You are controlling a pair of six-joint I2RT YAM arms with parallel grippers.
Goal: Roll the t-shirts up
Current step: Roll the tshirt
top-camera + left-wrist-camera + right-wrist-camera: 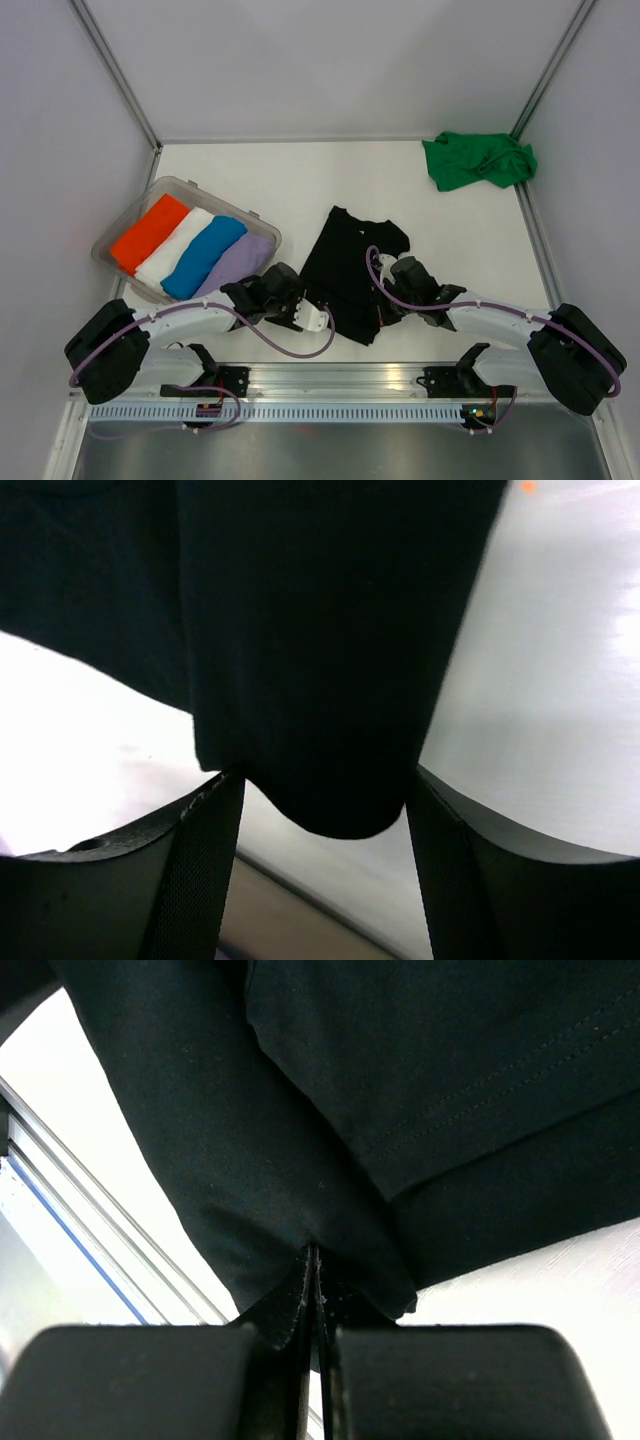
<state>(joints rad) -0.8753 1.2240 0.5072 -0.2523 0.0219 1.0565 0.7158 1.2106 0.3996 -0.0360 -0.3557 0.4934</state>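
Close to the near edge of the bench (300,180), the left claw (320,810) stands open. Its fingers sit on either side of a rounded hem corner of the black t-shirt (350,270) without clamping it. The right claw (312,1260) is closed tight, pinching a thin fold of the same shirt's near right side.

The black t-shirt lies skewed and partly folded at the middle of the near edge. With only one side held, any pull would likely drag it crooked or bunch it, and so thin a pinch could slip free. The open left claw may also snag the loose hem.

At the left edge, a clear bin (170,181) holds four rolled shirts (205,255). The green t-shirt (478,160) lies crumpled in the far right corner, a long reach away and needing flattening first.
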